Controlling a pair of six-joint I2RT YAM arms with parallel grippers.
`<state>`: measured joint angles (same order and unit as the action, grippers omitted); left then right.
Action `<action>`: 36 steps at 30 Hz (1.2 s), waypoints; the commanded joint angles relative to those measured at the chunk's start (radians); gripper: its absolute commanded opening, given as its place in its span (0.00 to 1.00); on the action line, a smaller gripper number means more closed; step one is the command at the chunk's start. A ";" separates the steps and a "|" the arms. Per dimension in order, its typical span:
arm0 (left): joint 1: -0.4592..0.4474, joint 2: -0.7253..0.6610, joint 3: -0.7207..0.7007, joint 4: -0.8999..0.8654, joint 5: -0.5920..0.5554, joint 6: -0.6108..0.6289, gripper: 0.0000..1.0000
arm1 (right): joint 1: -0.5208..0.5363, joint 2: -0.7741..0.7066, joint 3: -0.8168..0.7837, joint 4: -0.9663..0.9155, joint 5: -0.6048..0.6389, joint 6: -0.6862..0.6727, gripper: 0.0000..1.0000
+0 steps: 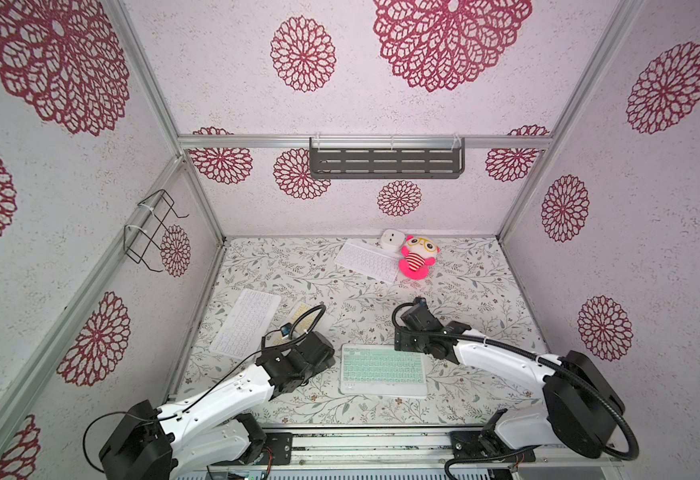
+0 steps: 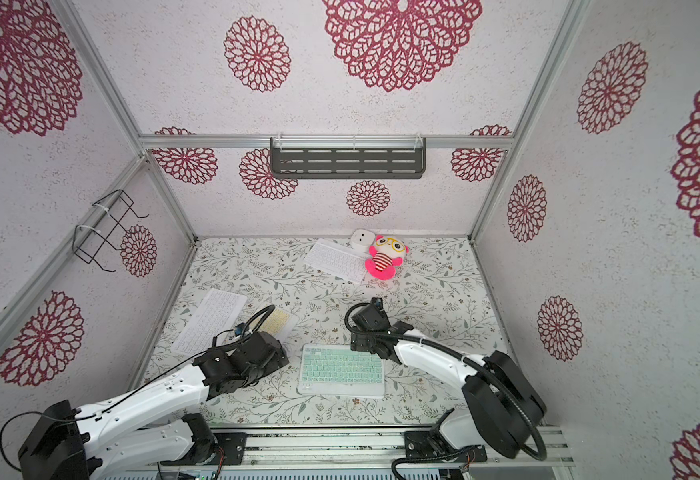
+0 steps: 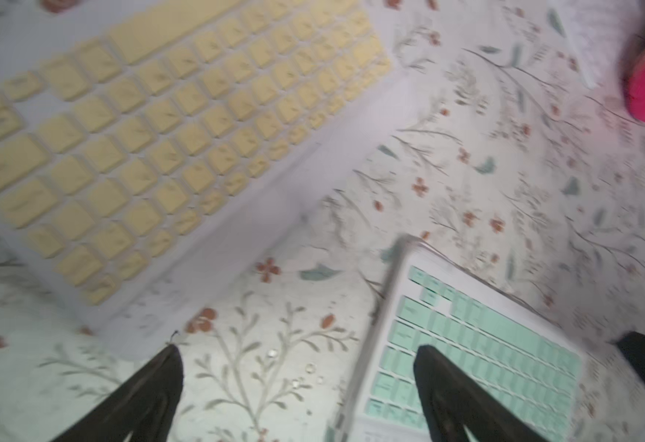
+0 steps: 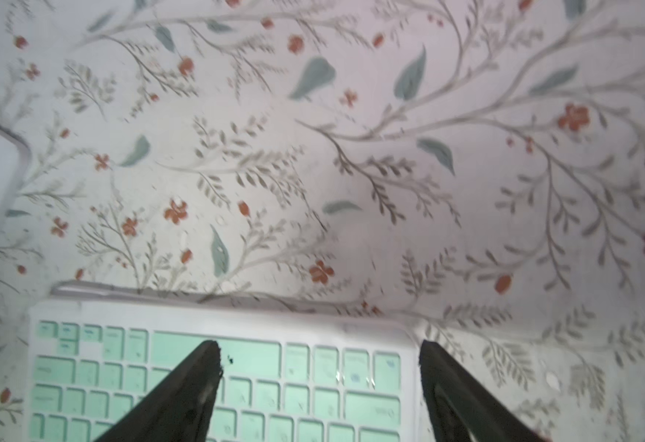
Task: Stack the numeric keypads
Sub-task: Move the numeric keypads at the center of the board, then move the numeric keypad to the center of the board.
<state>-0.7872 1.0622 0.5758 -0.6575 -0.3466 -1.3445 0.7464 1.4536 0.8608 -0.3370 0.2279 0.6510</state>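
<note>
A mint-green keypad (image 1: 383,370) (image 2: 342,371) lies flat at the front centre, and a second white frame edge (image 4: 122,289) shows under it. My left gripper (image 3: 298,356) is open astride its left edge (image 3: 374,344), one finger over the keys and one over the cloth. My right gripper (image 4: 321,352) is open above its far right corner (image 4: 401,333), holding nothing. A pale-yellow keypad (image 1: 303,312) (image 3: 167,126) lies partly hidden behind my left wrist. An all-white keypad (image 1: 245,323) lies at the left. Another white keypad (image 1: 367,259) is at the back.
A pink plush toy (image 1: 417,257) and a small white rounded cube (image 1: 392,240) sit against the back keypad. Walls close in the floral tabletop (image 1: 464,299) on three sides, with a dark shelf (image 1: 385,162) on the back wall and a wire rack (image 1: 153,232) on the left wall.
</note>
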 commanded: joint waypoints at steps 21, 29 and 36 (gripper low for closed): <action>0.468 -0.195 -0.187 0.071 0.081 -0.042 0.98 | -0.002 0.791 0.927 0.002 -0.416 -0.524 0.84; 0.530 0.027 -0.159 0.227 0.167 0.021 0.97 | 0.011 0.865 0.960 -0.002 -0.481 -0.498 0.85; 0.545 0.218 -0.063 0.312 0.225 0.139 0.97 | 0.025 0.851 0.898 0.023 -0.564 -0.474 0.87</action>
<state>-0.2481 1.2083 0.4931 -0.4000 -0.1982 -1.2694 0.7578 2.3138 1.7878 -0.2955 -0.2672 0.1585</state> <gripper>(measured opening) 0.975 0.869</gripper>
